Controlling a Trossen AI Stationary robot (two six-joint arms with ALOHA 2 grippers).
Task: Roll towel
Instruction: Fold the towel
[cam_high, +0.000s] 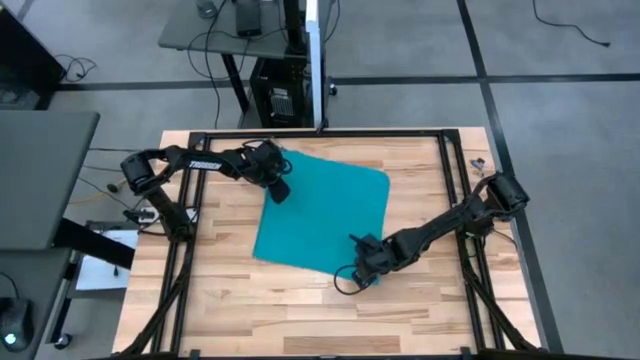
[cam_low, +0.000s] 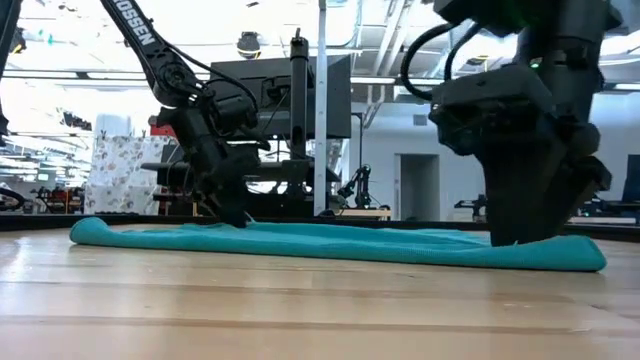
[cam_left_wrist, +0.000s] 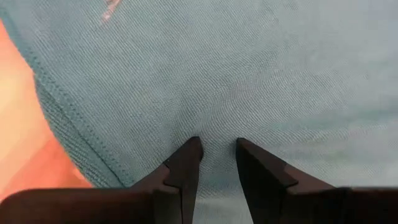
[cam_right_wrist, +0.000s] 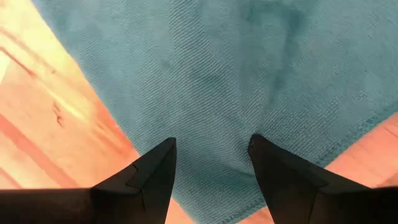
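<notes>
Towel lies flat mid-table, skewed (no clear long axis), left gripper pressing its far-left edge with fingers slightly parted, right gripper at the near-right corner, fingers spread over cloth.

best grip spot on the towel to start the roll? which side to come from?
Take the towel at its near edge, coming straight down. It lies flat on the table, so only a hemmed edge or corner can be pinched. The right gripper is open over the near right corner; the left gripper, open, sits at the left edge.
</notes>
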